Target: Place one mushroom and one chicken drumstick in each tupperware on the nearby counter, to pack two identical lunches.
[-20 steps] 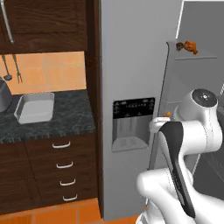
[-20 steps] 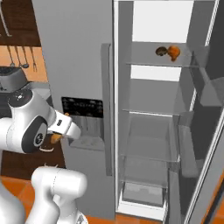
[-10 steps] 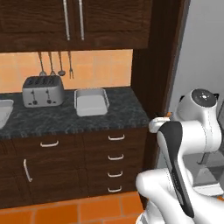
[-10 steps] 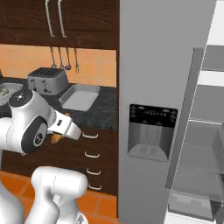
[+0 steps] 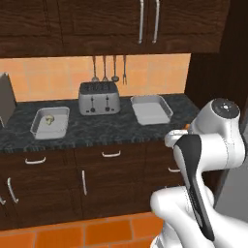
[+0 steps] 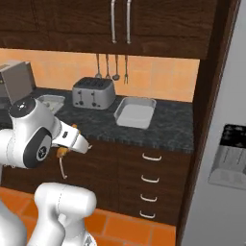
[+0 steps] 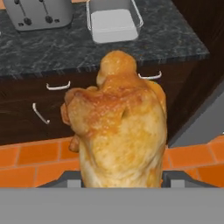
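Observation:
A golden-brown chicken drumstick (image 7: 118,131) looms close in the hand view, with my gripper (image 7: 122,181) shut on it. In the right base view the gripper (image 6: 67,144) hangs in front of the drawers, with orange meat showing at its tip. Two grey tupperwares stand on the dark counter (image 5: 97,133). The left tupperware (image 5: 50,122) holds one pale mushroom (image 5: 48,119). The right tupperware (image 5: 151,109) (image 6: 135,112) (image 7: 113,19) looks empty and lies straight ahead of the drumstick. The other mushroom and drumstick are out of view.
A silver four-slot toaster (image 5: 99,97) (image 6: 92,92) stands between the two containers. Utensils (image 5: 109,68) hang on the orange backsplash under dark wall cabinets. A grey block (image 5: 5,97) stands at the counter's left end. The fridge (image 6: 230,144) lies to the right.
The whole picture has shifted from the open fridge to the counter, so the base has turned or driven left. The drumstick stays in my gripper.

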{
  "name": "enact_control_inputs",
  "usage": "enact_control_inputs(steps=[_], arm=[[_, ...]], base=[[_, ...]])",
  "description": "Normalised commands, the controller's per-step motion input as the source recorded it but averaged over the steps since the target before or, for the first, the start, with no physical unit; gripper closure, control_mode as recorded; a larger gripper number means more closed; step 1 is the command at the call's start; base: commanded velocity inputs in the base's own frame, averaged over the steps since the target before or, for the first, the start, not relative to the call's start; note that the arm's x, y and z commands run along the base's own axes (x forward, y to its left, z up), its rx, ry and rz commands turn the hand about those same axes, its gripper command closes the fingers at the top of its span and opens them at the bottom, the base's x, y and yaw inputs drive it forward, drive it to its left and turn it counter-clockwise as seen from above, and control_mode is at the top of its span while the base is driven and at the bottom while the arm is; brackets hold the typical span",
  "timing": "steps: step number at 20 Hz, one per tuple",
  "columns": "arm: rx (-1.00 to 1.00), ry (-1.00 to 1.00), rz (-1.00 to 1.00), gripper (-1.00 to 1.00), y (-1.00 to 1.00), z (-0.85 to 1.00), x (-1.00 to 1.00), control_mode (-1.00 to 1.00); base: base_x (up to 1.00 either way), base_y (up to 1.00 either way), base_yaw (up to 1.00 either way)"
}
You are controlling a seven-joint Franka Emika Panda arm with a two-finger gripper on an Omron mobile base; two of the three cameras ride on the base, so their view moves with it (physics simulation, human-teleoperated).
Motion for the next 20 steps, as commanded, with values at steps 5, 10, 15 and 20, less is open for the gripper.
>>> enact_control_inputs(steps=[5,10,15,20], arm=[[0.00,0.00,0.00,1.00,0.00,0.00,0.00,1.00],[0.00,0.00,0.00,1.00,0.00,0.00,0.00,1.00],[0.00,0.00,0.00,1.00,0.00,0.00,0.00,1.00],[0.00,0.00,0.00,1.00,0.00,0.00,0.00,1.00]], base=[[0.67,1.00,0.00],[0.65,0.92,-0.05],[0.48,0.60,-0.05],[0.39,0.28,0.00]])
